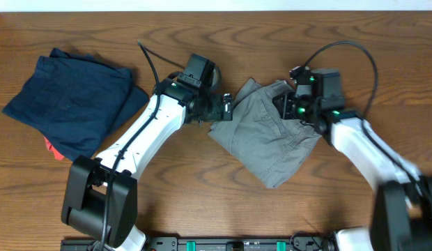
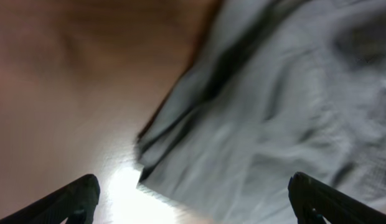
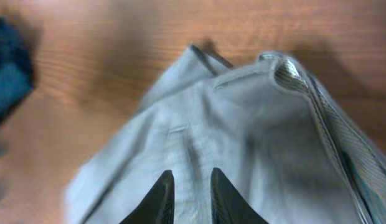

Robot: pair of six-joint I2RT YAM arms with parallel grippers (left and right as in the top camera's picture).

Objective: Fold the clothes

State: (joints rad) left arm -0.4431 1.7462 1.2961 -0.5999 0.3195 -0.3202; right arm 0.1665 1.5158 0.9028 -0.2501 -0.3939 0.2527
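The grey shorts (image 1: 272,136) lie rumpled on the wooden table, right of centre. My left gripper (image 1: 228,108) is at their left edge. In the left wrist view it (image 2: 193,202) is open wide, with a corner of the shorts (image 2: 261,112) lying between the fingers. My right gripper (image 1: 289,106) is over the shorts' far edge. In the right wrist view its fingers (image 3: 188,193) are nearly together, holding nothing, above the grey cloth (image 3: 243,137). The lighter waistband (image 3: 305,87) stands raised at the right.
A dark navy folded garment (image 1: 70,101) lies at the far left, with a small red-orange scrap (image 1: 54,148) poking out below it. The navy cloth also shows at the left edge of the right wrist view (image 3: 9,68). Bare wood (image 1: 202,181) lies in front.
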